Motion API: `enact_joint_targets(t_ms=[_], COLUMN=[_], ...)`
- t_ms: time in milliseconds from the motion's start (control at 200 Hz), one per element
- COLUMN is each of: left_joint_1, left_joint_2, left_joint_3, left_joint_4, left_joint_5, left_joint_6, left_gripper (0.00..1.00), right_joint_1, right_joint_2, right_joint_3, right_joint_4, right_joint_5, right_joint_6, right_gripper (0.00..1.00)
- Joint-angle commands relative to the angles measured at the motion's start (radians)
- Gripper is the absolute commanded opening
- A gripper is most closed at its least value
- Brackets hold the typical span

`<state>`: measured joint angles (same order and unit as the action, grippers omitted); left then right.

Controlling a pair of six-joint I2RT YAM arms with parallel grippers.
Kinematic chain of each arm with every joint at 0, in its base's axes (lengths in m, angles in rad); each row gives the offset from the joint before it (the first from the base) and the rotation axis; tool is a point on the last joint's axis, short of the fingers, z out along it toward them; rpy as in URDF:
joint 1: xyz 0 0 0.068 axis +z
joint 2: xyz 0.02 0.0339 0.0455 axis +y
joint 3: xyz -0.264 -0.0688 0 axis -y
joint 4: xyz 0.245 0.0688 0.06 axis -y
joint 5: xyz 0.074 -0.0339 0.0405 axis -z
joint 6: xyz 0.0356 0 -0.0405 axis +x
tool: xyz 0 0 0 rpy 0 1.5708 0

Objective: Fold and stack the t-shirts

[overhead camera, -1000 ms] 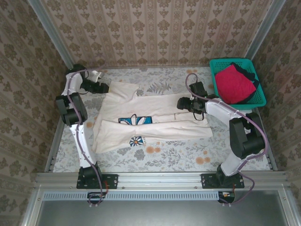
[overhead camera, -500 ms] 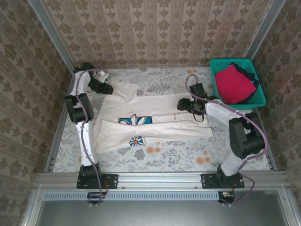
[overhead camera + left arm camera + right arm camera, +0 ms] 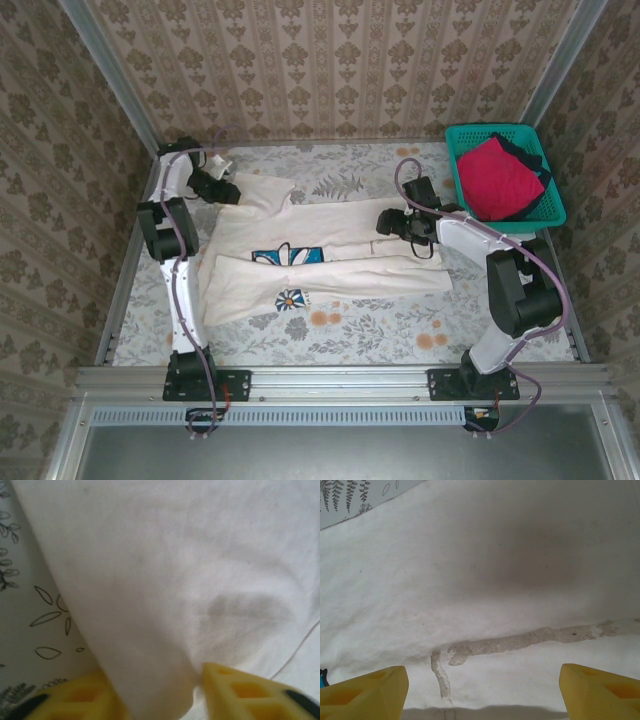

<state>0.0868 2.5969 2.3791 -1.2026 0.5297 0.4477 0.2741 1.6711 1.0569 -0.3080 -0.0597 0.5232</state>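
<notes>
Cream-white cotton t-shirt [image 3: 320,225] lies long left-to-right; left gripper [image 3: 155,680] is part open around its upper-left sleeve — right gripper [image 3: 480,672] spread, empty, over its right end.

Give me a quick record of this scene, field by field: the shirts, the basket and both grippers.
Cream-white t-shirt: spread on the table, partly folded, daisy print showing
Red t-shirt: in the teal basket, far right
Dark t-shirt: partly covered by the red one
Left gripper: at the shirt's far left corner, cloth between its fingers
Right gripper: open, over the shirt's right side
</notes>
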Motion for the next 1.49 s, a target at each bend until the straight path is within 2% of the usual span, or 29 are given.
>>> enact_joint_targets(t_ms=[0, 155, 300, 490, 560, 660, 810, 920, 1040, 1205, 1340, 1490], left_joint_1=[0.027, 0.039, 0.038, 0.023, 0.012, -0.002, -0.005, -0.003, 0.005, 0.011, 0.018, 0.022], left_joint_2=[-0.049, -0.075, -0.122, -0.118, -0.107, -0.098, -0.111, -0.109, -0.141, -0.262, -0.36, -0.432], left_joint_3=[-0.017, -0.053, -0.154, -0.171, -0.158, -0.141, -0.171, -0.175, -0.203, -0.333, -0.444, -0.543], left_joint_4=[-0.012, -0.04, 0.025, 0.058, 0.054, 0.022, 0.049, 0.046, 0.068, 0.179, 0.263, 0.357], left_joint_5=[-0.036, -0.05, -0.071, -0.068, -0.066, -0.06, -0.068, -0.096, -0.096, -0.085, -0.003, -0.026], left_joint_6=[0.002, 0.017, 0.003, -0.021, -0.022, -0.015, -0.013, -0.014, -0.031, -0.043, -0.066, -0.109], left_gripper=[0.5, 0.5, 0.47, 0.42, 0.32, 0.28, 0.16, 0.0, 0.0, 0.0, 0.0, 0.0], right_joint_1=[0.001, 0.002, 0.003, 0.003, 0.003, 0.003, 0.002, 0.002, 0.003, -0.006, -0.04, -0.08], right_joint_2=[0.015, 0.016, 0.03, 0.041, 0.042, 0.04, 0.043, 0.046, 0.048, 0.078, 0.153, 0.287], right_joint_3=[0.021, 0.016, 0.016, 0.022, 0.024, 0.026, 0.019, 0.015, 0.026, 0.106, 0.222, 0.404], right_joint_4=[0.019, 0.021, 0.032, 0.038, 0.035, 0.031, 0.03, 0.032, 0.032, 0.008, -0.049, -0.144], right_joint_5=[-0.001, 0.004, -0.007, -0.022, -0.02, -0.011, -0.007, -0.005, 0.001, 0.048, 0.169, 0.299], right_joint_6=[0.006, 0.006, 0.014, 0.019, 0.018, 0.016, 0.013, 0.014, 0.022, 0.025, 0.017, -0.005], right_gripper=[0.8, 0.8, 0.8, 0.8, 0.8, 0.8, 0.8, 0.8, 0.8, 0.8, 0.79, 0.7])
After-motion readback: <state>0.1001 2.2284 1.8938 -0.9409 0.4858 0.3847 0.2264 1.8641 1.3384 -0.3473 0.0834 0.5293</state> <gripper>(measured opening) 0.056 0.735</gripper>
